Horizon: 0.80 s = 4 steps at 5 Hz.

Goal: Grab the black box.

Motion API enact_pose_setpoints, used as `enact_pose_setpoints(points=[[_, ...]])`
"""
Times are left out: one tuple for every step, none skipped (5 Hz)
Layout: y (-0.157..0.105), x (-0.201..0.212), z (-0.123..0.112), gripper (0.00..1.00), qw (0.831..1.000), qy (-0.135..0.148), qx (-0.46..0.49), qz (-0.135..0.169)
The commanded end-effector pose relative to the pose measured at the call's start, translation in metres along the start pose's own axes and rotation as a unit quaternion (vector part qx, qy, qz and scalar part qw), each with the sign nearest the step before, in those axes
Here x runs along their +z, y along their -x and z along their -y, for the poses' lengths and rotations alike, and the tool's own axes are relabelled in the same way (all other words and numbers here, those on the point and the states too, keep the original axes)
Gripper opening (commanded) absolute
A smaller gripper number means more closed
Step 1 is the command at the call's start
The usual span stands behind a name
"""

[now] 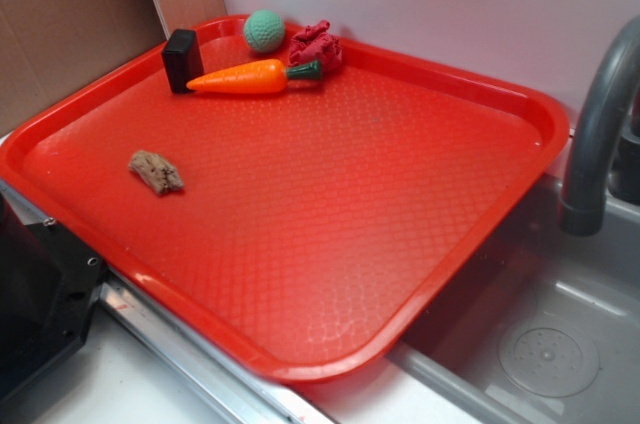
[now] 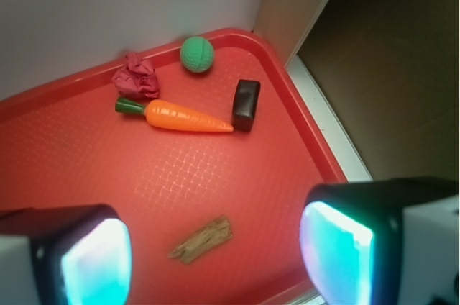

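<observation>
**Black box waiting in the far corner, claw not yet on it**

Black box standing in the far corner of the red tray, close to the rim, with the tip of the toy carrot touching or nearly touching one side. Green ball just behind, crumpled pink cloth by the carrot's green stalk. Brown scrap of wood alone, nearer the claw, well apart from the rest. Grey tap and sink beside the tray.

Claw spread wide, nothing between the glowing pads, hanging above the near part of the tray and well short of the box. Probably held back and high to keep the whole cluster in sight. Next: travel toward the corner, with a squeeze across the box's narrower faces, clear of carrot tip and rim. Risk: nudging the carrot or catching the tray wall.
</observation>
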<state>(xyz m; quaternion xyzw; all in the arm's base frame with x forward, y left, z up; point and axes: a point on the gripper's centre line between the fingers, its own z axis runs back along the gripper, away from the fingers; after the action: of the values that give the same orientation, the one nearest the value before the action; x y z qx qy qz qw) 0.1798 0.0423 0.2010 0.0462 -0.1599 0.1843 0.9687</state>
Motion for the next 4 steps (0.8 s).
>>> enact_pose_setpoints(points=[[-0.02, -0.026, -0.012, 1.0, 0.998, -0.006, 0.069, -0.005], [-0.027, -0.056, 0.007, 1.0, 0.997, -0.01, 0.078, -0.002], [-0.028, -0.079, -0.006, 1.0, 0.994, -0.028, 0.105, -0.01], [-0.043, -0.105, -0.032, 1.0, 0.993, -0.016, 0.113, -0.018]])
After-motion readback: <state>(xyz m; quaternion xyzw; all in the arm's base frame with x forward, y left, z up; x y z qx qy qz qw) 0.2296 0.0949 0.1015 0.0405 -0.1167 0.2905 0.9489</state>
